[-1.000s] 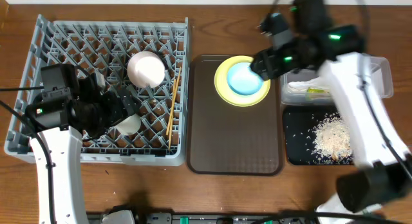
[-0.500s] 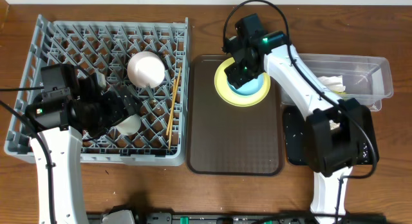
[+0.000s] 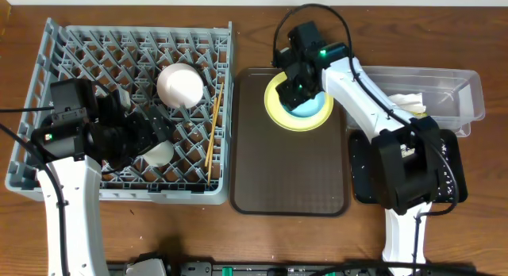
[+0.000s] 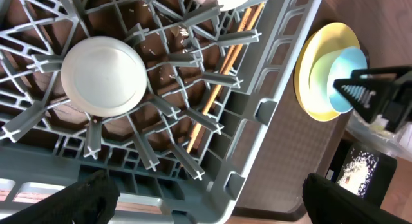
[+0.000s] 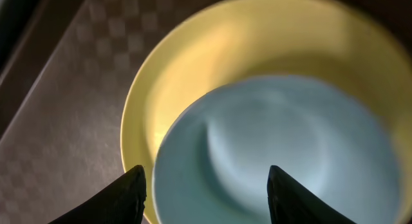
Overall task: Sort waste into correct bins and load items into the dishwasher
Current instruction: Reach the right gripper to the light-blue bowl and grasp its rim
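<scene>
- Step in hand: I am picking up the blue bowl (image 5: 277,153) to load it into the dish rack (image 3: 135,28).
- The blue bowl sits inside the yellow plate (image 3: 278,111). Both rest at the far end of the brown tray (image 3: 290,173).
- My right tool (image 5: 209,192) hangs low over the bowl's near edge. Its jaws stand apart, one finger outside the rim and one over the inside, and it holds nothing. I cannot tell whether either finger touches the bowl.
- My left tool (image 4: 222,208) hovers over the dish rack, left of the brown tray, with its jaws wide apart and empty.
- Already in the rack: a white bowl (image 3: 180,86), a white cup (image 4: 103,73) and the chopsticks (image 3: 213,133), which lie along the rack side nearest the brown tray.
- Right of the brown tray, the clear tub (image 3: 468,93) holds the napkin (image 3: 405,101). The black tray (image 3: 361,173) holds rice scraps (image 4: 357,169).
- Next move, as I judge it: close the right jaws on the bowl's rim and lift it straight up, so the plate stays down. Then carry it across to a free spot in the rack.
- The plate would follow after that.
</scene>
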